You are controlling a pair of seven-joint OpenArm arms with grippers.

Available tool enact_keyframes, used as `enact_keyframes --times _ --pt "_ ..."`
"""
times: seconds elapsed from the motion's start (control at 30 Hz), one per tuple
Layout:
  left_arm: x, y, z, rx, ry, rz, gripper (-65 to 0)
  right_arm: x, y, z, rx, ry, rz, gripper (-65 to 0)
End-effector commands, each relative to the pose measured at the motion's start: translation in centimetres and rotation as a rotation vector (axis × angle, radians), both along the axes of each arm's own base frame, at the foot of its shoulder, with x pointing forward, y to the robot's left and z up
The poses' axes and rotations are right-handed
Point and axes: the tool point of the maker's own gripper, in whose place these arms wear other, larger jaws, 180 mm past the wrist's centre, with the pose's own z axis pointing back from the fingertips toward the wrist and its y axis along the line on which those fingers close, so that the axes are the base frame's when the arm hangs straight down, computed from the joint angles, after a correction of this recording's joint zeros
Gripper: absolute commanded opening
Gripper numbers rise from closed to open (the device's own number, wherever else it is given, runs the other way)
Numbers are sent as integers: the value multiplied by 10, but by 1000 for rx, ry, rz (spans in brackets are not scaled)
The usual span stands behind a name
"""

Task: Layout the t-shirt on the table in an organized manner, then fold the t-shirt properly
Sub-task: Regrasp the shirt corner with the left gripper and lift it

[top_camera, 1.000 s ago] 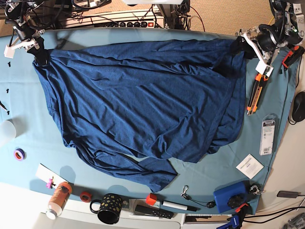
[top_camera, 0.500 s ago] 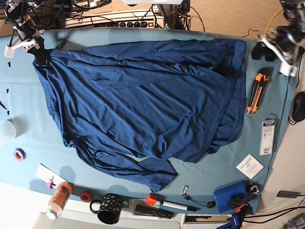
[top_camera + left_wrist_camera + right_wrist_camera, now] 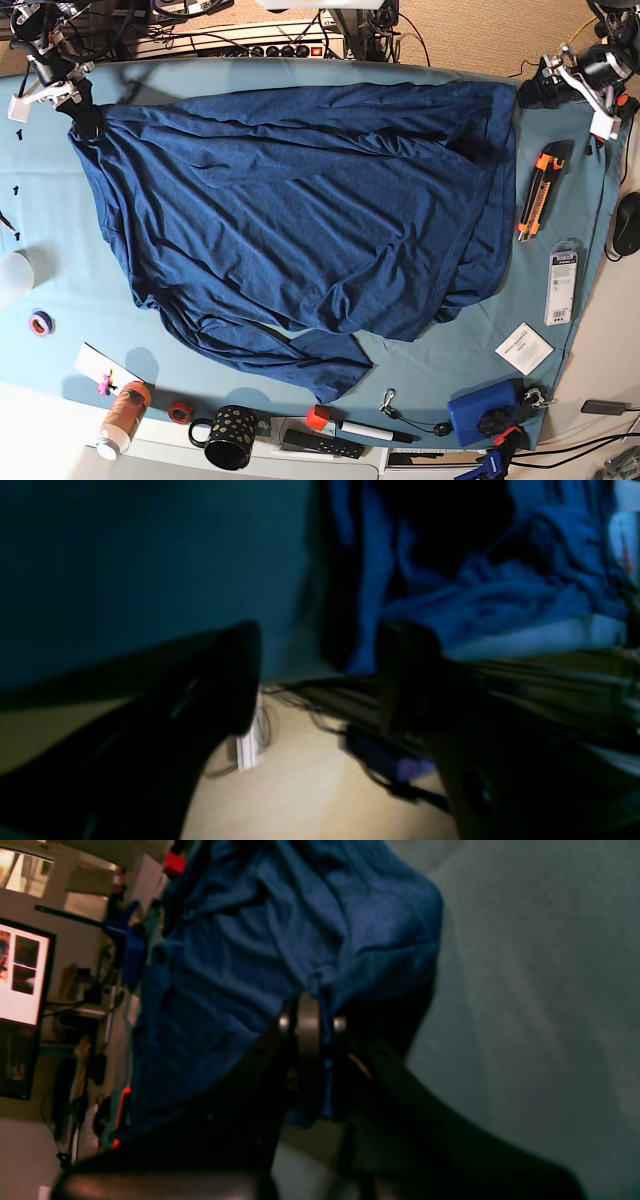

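T-shirt [image 3: 300, 210] fabric, dark navy, covers most of your table [image 3: 60, 290], one piece only, wrinkled and spread unevenly, with a loose tail reaching toward the near edge. Start at that near edge: you have one black mug with gold dots [image 3: 230, 436] standing upright, its inside not visible, one orange bottle [image 3: 124, 416] lying on its side, one small red tape roll [image 3: 179, 411], one purple tape roll [image 3: 40, 323], a marker [image 3: 365, 431] and a blue box [image 3: 484, 412]. Farther up on the base view's right you see one orange utility knife [image 3: 537, 190] lying just beside the shirt's edge and one packaged item [image 3: 561, 282] below it. At the far corner on that same side, your left gripper [image 3: 560, 85] hangs with its fingers spread wide and nothing between them; the left wrist view confirms the two dark fingers [image 3: 235, 680] apart over the table's edge, the shirt lying beyond them. A second ago that gripper sat against the shirt's far corner; it has since pulled off toward the table's corner, and the fabric it sat against now lies flat there. At the opposite far corner, your right gripper [image 3: 82, 112] is clenched on the shirt's corner, and the right wrist view shows cloth bunched between the closed jaws [image 3: 312, 1025]. That corner and the rest of the shirt have not shifted.
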Motion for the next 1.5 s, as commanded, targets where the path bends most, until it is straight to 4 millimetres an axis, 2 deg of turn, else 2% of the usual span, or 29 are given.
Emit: enact_keyframes --times 0.0,0.27,0.87,1.03,1.13,1.3,1.47 --pt "0 2 5 -23 -11 -7 -309 4 -7 13 -29 -41 -2 -650" --pt "2 -9 16 -107 -49 -38 -309 4 -7 13 -29 -40 -2 -650" --pt "9 -3 10 -56 -22 -33 -309 4 -7 13 -29 -40 -2 -650" --pt "2 -22 -4 -51 28 -102 -309 4 -7 13 -29 -40 -2 -650" --pt "7 -33 -10 -52 44 -130 -309 4 -7 13 -29 -40 -2 -650" --pt "18 -36 -7 -50 22 -141 -320 4 -7 13 -29 -40 -2 -650" --pt "11 -37 -9 -48 46 -155 -345 4 -7 13 -29 -40 -2 -650"
